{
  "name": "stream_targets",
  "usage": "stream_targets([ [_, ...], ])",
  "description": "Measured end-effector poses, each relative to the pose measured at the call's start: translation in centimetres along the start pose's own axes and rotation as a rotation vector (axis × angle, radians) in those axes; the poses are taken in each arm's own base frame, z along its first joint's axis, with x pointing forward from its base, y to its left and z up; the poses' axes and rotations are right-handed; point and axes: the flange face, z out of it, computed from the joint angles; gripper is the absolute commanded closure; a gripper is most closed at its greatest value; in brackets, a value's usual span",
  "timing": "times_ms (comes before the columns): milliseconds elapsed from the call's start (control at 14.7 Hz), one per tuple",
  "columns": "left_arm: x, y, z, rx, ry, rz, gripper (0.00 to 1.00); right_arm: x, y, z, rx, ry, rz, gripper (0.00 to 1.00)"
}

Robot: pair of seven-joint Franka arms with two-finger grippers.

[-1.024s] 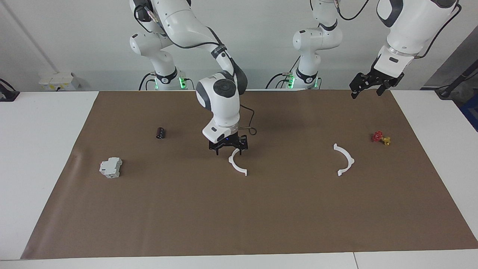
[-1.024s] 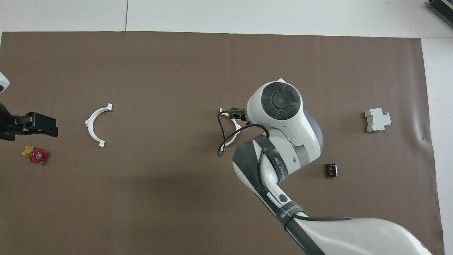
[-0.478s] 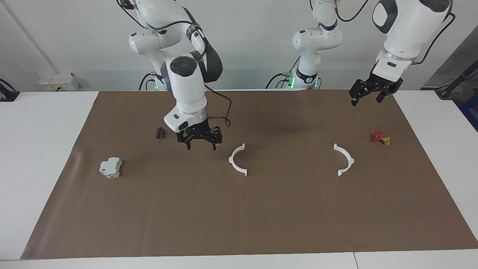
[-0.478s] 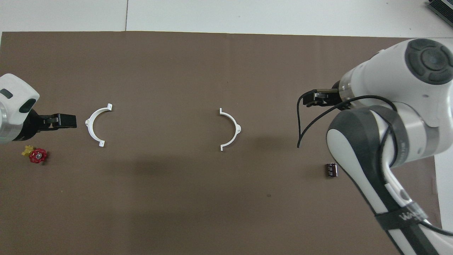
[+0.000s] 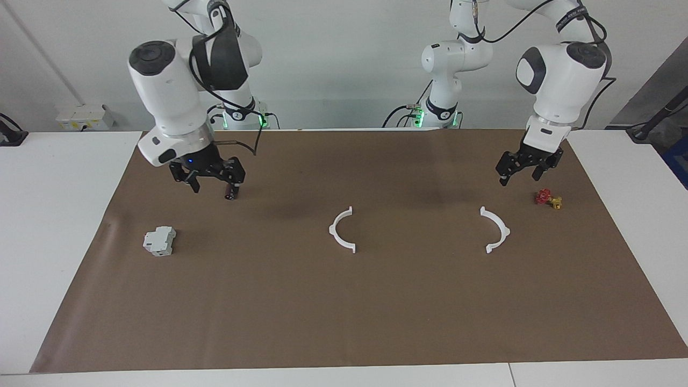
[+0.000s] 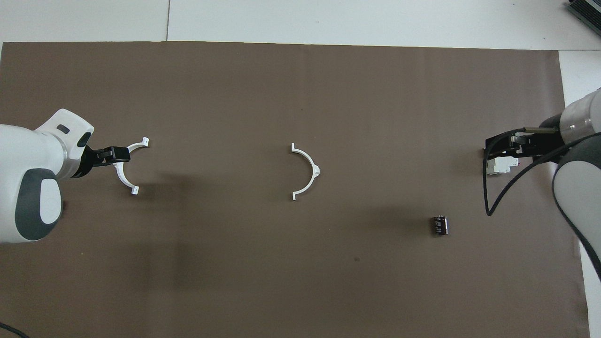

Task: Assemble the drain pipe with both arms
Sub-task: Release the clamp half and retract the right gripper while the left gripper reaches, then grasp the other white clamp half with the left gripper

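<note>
We see the drain pipe as two separate white half-rings lying flat on the brown surface (image 5: 376,322), well apart: one half-ring (image 5: 341,230) near the middle, the other half-ring (image 5: 496,230) toward the left arm's end. The left gripper (image 5: 518,174) hangs in the air over the surface between that half-ring and the red-and-yellow valve piece (image 5: 548,198), fingers spread and empty. The right gripper (image 5: 212,185) hovers high over the grey block, fingers spread, holding nothing. A grey block (image 5: 159,241) sits toward the right arm's end.
</note>
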Motion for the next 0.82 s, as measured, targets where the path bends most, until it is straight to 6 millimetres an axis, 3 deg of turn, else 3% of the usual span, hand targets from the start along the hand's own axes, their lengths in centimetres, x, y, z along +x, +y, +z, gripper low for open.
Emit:
stream_targets([
  [205, -1.5, 1.6, 4.6, -0.014, -0.008, -0.117, 0.0, -0.8, 2.7, -0.8, 0.002, -0.021, -0.019, 0.0],
  [341, -2.1, 1.9, 6.2, -0.009, -0.037, -0.143, 0.0, -1.1, 5.0, -1.2, 0.006, -0.029, -0.034, 0.0],
  [614, -1.9, 0.6, 6.3, -0.004, -0.039, -0.15, 0.0, -1.7, 8.6, -1.4, 0.012, -0.044, -0.041, 0.0],
  [819, -1.3, -2.2, 6.3, 0.002, -0.036, -0.084, 0.0, -1.6, 7.7, -2.8, -0.022, -0.018, -0.029, 0.0],
])
